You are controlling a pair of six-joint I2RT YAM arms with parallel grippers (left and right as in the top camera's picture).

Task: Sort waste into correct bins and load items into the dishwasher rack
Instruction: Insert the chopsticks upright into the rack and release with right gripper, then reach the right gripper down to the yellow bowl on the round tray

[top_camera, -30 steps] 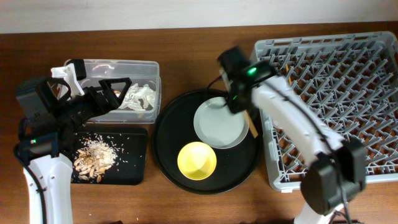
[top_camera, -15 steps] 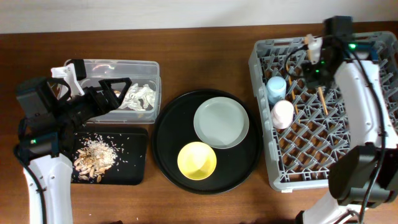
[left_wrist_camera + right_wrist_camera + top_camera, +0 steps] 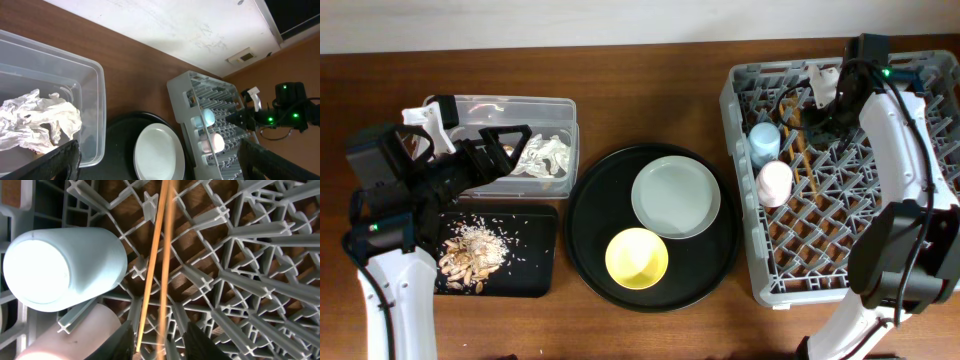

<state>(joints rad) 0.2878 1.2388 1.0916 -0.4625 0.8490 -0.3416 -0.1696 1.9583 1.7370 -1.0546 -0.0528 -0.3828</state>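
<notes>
Over the dishwasher rack's [image 3: 880, 200] far left corner, the right gripper [image 3: 159, 342] releases the wooden chopsticks [image 3: 159, 255] beside the blue cup [image 3: 60, 267]. Released crooked, they could slip through the grid; the left gripper is open

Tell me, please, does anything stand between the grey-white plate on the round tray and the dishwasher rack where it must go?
Nothing visible does. The plate lies uncovered on the round black tray, beside the yellow bowl. Only bare table separates the tray from the rack, whose lower part looks free of items.

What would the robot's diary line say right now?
right gripper: releasing chopsticks over rack | left gripper: above clear box | plate, yellow bowl: on round tray
</notes>
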